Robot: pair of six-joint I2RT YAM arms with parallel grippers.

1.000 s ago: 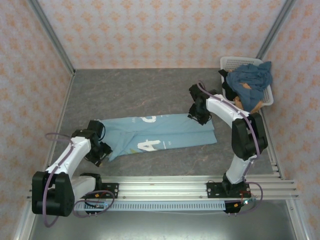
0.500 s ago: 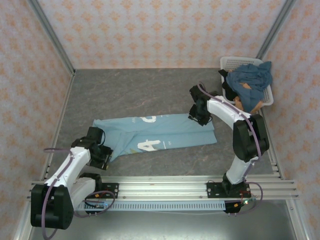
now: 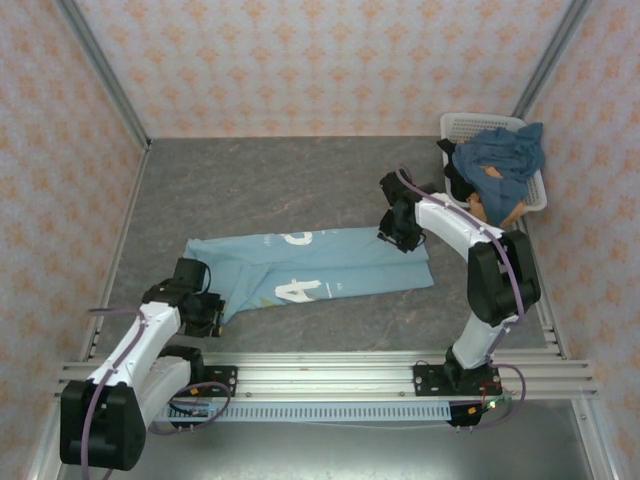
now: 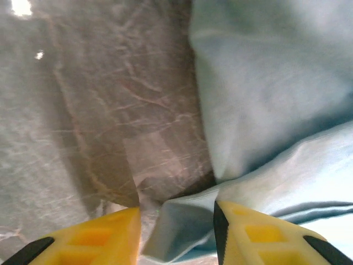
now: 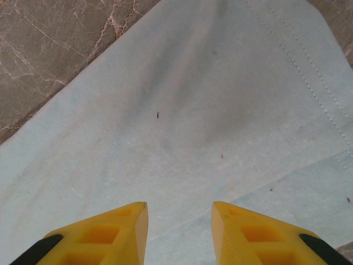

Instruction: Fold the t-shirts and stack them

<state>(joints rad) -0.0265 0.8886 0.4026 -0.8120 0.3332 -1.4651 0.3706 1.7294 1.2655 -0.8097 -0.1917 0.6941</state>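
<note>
Over the last second the left arm drew back toward the near rail; the left gripper (image 3: 203, 314) edged nearer along the left corner of the light sky-blue t-shirt (image 3: 330, 262), which lay unmoved mid-table; its jaws stood spread, a cloth fold between them; the right gripper (image 3: 400, 236) stayed at the far right corner, jaws spread above cloth; we judged both grasps still pending.

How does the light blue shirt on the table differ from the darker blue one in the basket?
The light blue shirt lies flat on the table; the darker blue shirt sits crumpled in the basket. The light one shows white letters; the darker one shows none. Both are blue cloth.
</note>
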